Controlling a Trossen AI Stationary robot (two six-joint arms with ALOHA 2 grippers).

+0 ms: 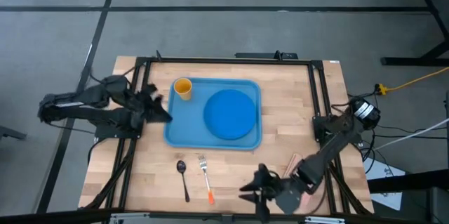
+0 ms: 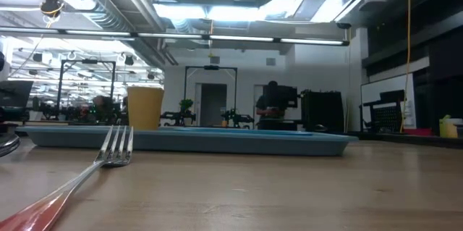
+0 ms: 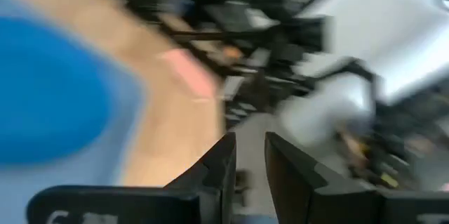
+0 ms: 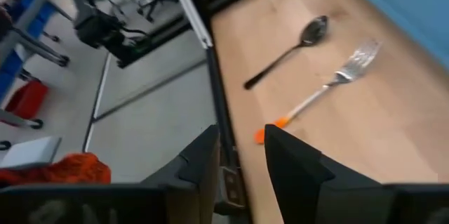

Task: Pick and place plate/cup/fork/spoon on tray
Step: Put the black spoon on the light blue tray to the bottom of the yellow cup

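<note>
Fork [image 1: 205,178] on bare counter [image 1: 280,126] by front edge, spoon [image 1: 183,178] just beside. Right gripper [image 1: 247,187] near, empty, narrowly spread: pinch mid-handle, lift level to tray [image 1: 172,129]. Left gripper [image 1: 165,109] narrowly spread, empty, at tray's left rim.

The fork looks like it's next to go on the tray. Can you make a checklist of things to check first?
1. Plate on the tray: ok.
2. Cup upright in the tray's corner: ok.
3. Fork on the table, nothing on top of it: ok.
4. Spoon apart from the fork: ok.
5. Right gripper empty, near the fork: ok.
6. Left gripper clear of the fork, at the tray's edge: ok.
</note>
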